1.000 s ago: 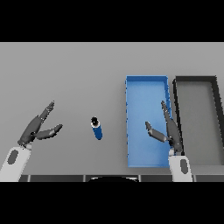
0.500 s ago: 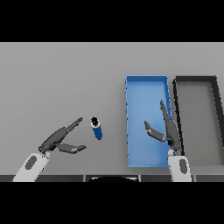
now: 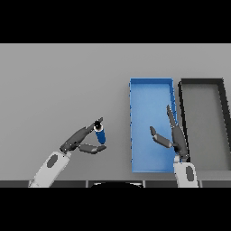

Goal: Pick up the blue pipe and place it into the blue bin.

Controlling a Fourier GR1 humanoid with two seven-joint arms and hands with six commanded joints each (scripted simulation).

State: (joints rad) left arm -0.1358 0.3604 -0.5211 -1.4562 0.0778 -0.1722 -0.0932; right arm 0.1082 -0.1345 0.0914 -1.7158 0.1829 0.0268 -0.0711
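Left hand (image 3: 80, 140), fingers spread and unclenched, reaches the short blue cylindrical pipe (image 3: 100, 133) on the grey bench (image 3: 58, 85) to grasp it, left of the blue rectangular bin (image 3: 151, 89); right hand (image 3: 173, 137) hangs relaxed over the bin.

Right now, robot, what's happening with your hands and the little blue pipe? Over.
Left hand open, fingers reaching the short blue pipe, not gripped. Right hand open over the blue rectangular bin. Pipe on grey table, nothing blocking.
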